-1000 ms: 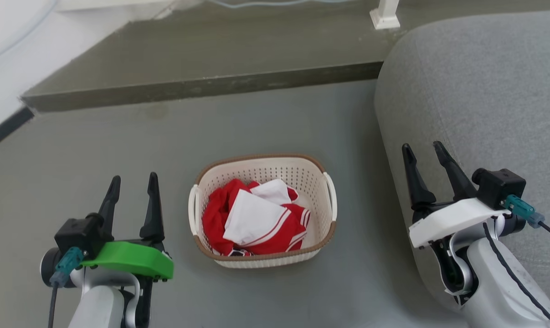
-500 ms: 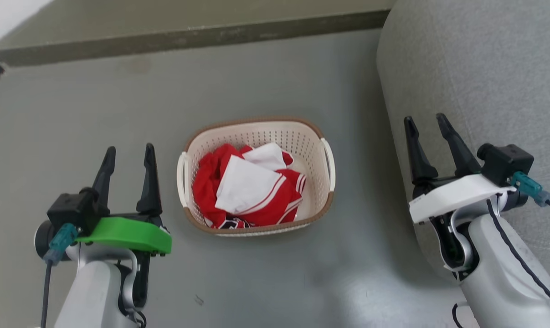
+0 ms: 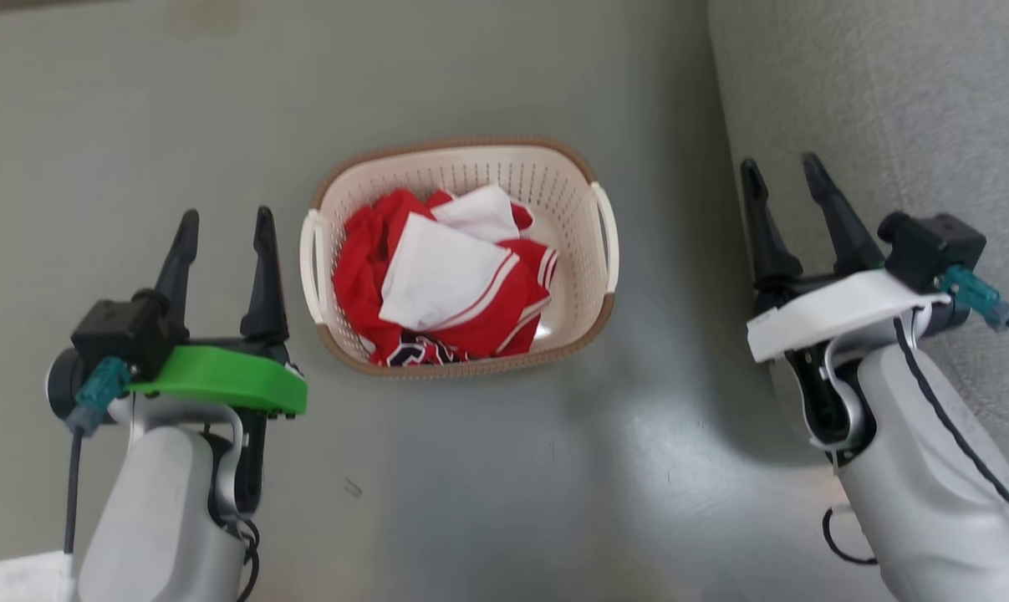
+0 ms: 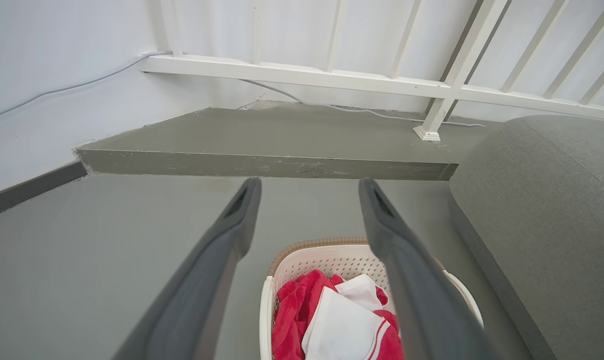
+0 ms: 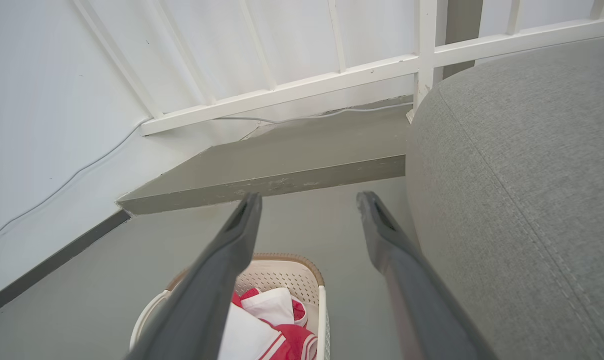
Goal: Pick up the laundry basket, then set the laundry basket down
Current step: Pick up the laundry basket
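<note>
Laundry basket [image 3: 546,188] is sitting on the grey floor [image 3: 136,125], carrying red and white clothes [image 3: 437,276], with the sofa [image 3: 889,100] near its right side. Left gripper [image 3: 226,216] is hovering just beside the left loop handle [image 3: 308,251] and right gripper [image 3: 780,163] is hovering farther right by the sofa, both with fingers [image 3: 263,251] spread and holding nothing. This flanking stance is apparently lining each gripper up with its nearest handle for a two-handed lift.

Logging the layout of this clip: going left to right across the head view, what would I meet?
In order: left tool → laundry basket → right tool. The red and white clothes lie inside the basket and the grey cushion overlaps the right tool, so both are left out.
</note>
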Motion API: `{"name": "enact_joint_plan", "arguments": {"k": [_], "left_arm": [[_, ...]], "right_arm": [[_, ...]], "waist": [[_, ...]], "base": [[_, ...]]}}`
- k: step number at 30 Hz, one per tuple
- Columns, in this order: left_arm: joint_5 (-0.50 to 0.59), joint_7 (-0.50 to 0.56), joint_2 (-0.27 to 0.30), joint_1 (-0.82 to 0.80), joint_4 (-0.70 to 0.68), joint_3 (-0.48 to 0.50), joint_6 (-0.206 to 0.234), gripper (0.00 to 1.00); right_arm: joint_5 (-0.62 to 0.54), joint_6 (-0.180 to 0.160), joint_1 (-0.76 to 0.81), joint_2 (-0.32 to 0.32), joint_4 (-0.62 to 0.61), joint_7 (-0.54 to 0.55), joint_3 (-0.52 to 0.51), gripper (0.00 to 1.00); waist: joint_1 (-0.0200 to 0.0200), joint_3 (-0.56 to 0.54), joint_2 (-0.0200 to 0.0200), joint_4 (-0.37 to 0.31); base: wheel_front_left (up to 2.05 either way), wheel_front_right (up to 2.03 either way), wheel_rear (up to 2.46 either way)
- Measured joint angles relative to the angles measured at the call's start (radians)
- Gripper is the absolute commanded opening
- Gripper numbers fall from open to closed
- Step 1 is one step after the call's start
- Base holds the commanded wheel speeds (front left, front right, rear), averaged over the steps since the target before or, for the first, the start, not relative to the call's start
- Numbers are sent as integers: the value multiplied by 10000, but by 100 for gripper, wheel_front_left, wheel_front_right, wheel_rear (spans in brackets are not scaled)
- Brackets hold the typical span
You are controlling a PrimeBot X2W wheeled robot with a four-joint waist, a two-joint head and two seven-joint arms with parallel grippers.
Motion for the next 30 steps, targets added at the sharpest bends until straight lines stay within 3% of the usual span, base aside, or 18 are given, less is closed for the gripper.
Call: {"name": "enact_joint_plan", "arguments": {"k": [30], "left_arm": [[132, 0, 232, -2527, 1747, 242, -184, 100]], "right_arm": [[-75, 418, -2556, 234, 1383, -12, -77, 100]], "waist": [[1, 3227, 0, -30]], "base": [[0, 0, 0]]}}
